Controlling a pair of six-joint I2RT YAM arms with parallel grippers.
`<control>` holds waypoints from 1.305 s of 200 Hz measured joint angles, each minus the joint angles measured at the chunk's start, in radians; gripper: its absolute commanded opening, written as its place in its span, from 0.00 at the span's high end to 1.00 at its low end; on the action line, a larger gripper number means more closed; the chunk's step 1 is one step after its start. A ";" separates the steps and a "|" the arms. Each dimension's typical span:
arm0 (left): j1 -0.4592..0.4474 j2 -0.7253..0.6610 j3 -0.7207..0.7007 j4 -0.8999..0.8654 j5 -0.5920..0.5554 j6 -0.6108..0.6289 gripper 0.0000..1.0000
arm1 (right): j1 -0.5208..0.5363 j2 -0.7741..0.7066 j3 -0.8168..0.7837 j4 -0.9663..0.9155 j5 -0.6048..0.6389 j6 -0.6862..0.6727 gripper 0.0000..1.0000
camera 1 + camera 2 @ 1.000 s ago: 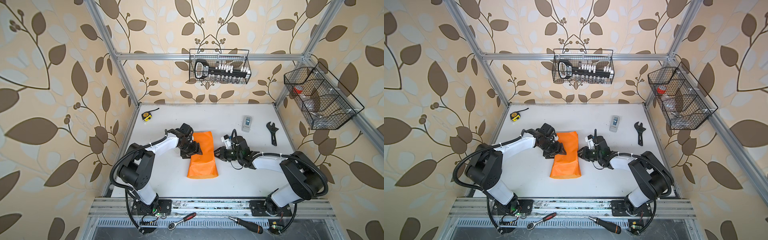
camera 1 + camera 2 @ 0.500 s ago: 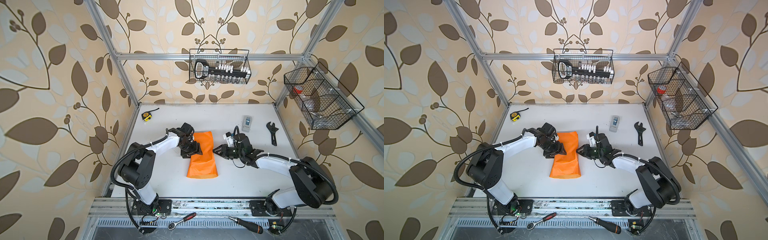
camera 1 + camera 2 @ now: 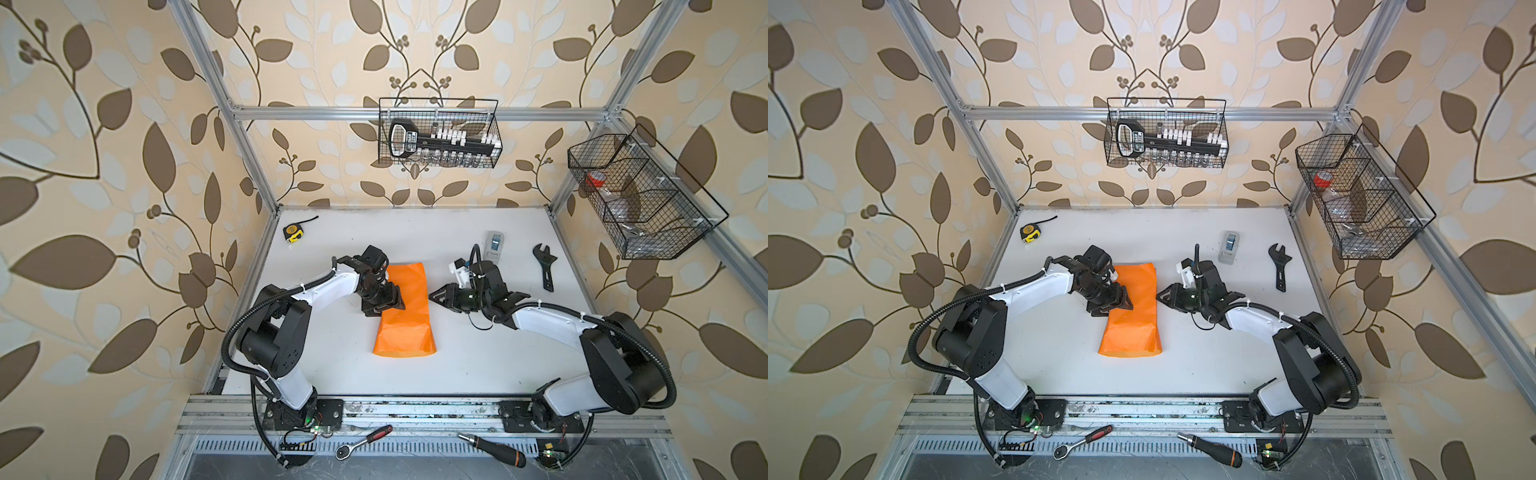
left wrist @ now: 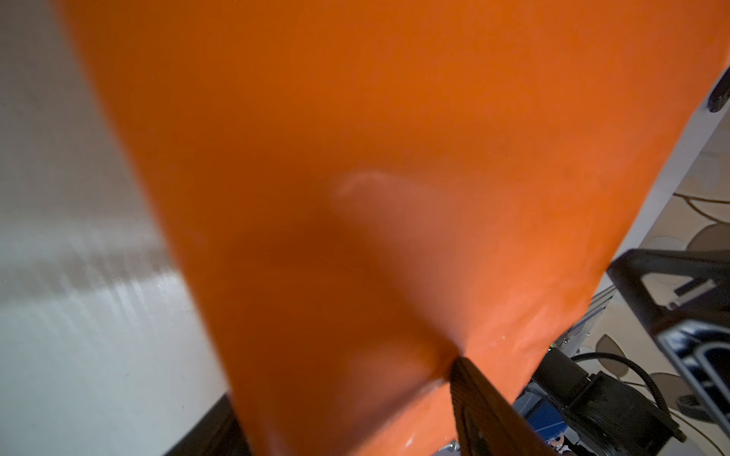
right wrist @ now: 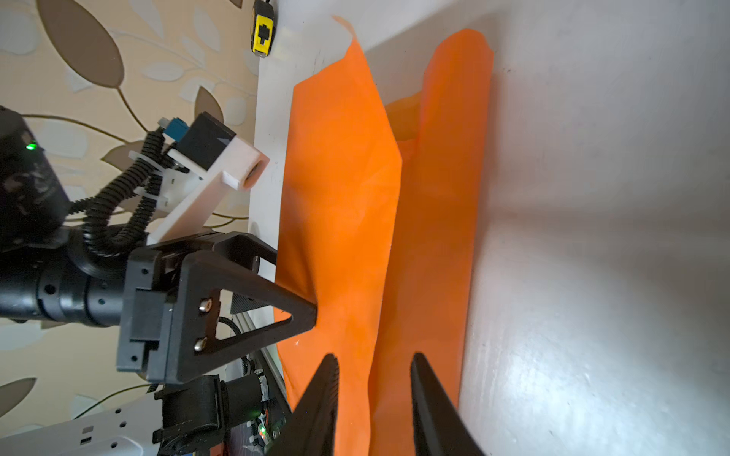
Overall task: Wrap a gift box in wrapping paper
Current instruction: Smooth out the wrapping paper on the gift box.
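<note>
The orange wrapping paper [image 3: 405, 328] [image 3: 1133, 328] lies mid-table, folded lengthwise into a flat tube. The gift box is hidden. My left gripper [image 3: 384, 308] [image 3: 1111, 307] straddles the tube's left side. In the left wrist view the paper [image 4: 355, 158] fills the gap between its jaws, and one finger [image 4: 464, 371] dents it, but it is still part open. My right gripper [image 3: 433, 296] [image 5: 373, 357] is open, with its tips at the paper's right edge. Its wrist view shows the overlapping flap [image 5: 339, 177] just beyond them.
Along the back of the table sit a yellow tape measure [image 3: 293, 232], a grey tape dispenser [image 3: 493, 243] and a black wrench [image 3: 545, 266]. Wire baskets [image 3: 440, 133] [image 3: 640, 199] hang on the back and right walls. A ratchet [image 3: 363, 440] and a screwdriver [image 3: 492, 449] lie on the front rail.
The right arm's elbow has swung outward to the right, and its gripper has stayed at the paper's right edge, shifting slightly toward the back. The left arm and the paper look unchanged.
</note>
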 measured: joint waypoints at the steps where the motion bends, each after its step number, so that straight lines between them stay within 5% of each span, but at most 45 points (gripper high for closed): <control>1: 0.000 0.000 0.000 0.000 0.000 0.000 0.29 | 0.001 0.001 0.000 0.000 0.000 0.000 0.68; 123: 0.000 0.002 0.003 -0.004 0.000 0.000 0.29 | 0.021 0.089 0.014 0.053 -0.010 0.009 0.77; 214: 0.000 0.002 0.005 -0.006 -0.002 0.000 0.28 | 0.016 0.099 0.021 0.085 -0.022 0.038 1.00; 261: -0.003 0.003 0.009 -0.010 -0.005 0.000 0.24 | 0.013 0.102 0.023 0.089 -0.023 0.038 1.00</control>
